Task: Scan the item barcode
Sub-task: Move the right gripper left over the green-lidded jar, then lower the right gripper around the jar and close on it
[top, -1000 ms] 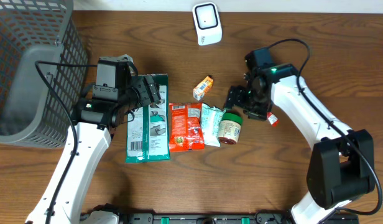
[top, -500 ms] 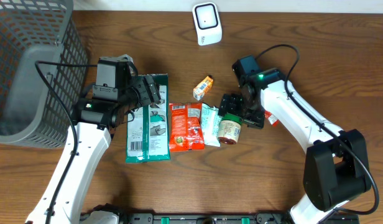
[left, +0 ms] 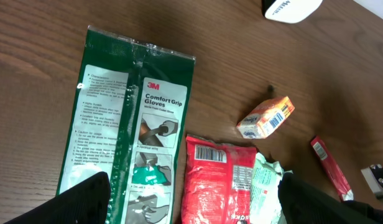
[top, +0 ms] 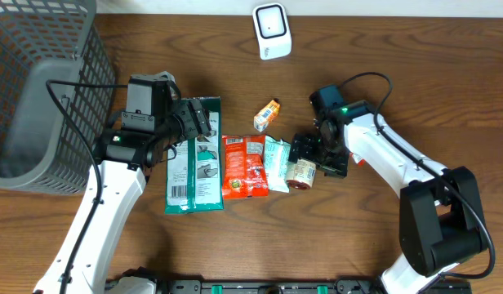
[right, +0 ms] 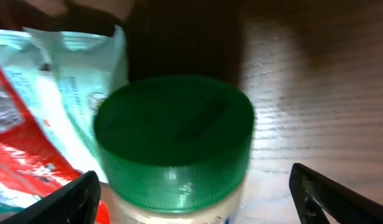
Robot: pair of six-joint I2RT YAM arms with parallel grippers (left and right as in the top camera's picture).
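Jar lid [right: 173, 134] green (pouch [right: 30, 158] beside: red).

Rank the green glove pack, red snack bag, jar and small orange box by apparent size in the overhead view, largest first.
1. green glove pack
2. red snack bag
3. jar, partly covered from above
4. small orange box
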